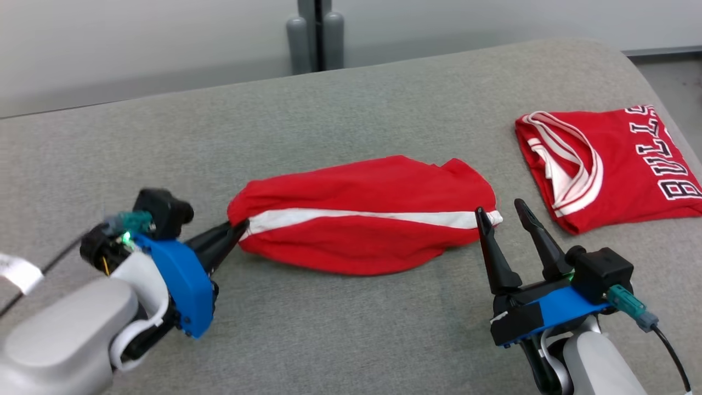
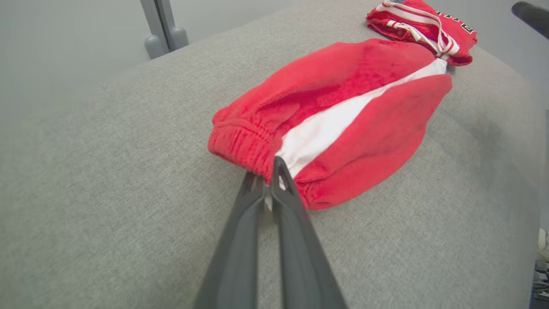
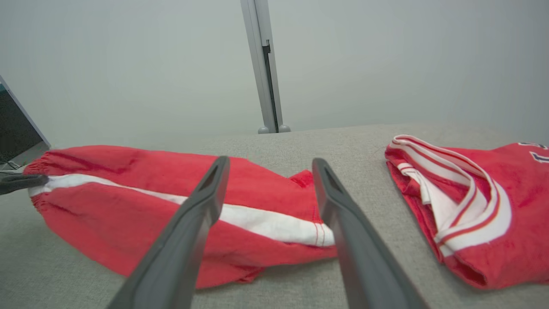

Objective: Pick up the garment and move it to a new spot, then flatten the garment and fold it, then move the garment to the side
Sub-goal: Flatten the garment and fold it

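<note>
Red white-striped fabric garment point(image 1: 362, 219) is laid at ctr of grey cloth surface point(image 1: 329, 329), 9 o'clock end clamped by left gripper point(image 1: 238, 226). Right gripper point(image 1: 499, 208) is spread wide at 3 o'clock end, nothing held.

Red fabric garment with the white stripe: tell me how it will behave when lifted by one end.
Probably floppy: the red fabric garment lies slumped and wrinkled, so it should sag and hang from the left gripper pinching its gathered elastic edge. Likely light, being thin-looking cloth. It may drag rather than slide freely on the grey textured surface.
</note>
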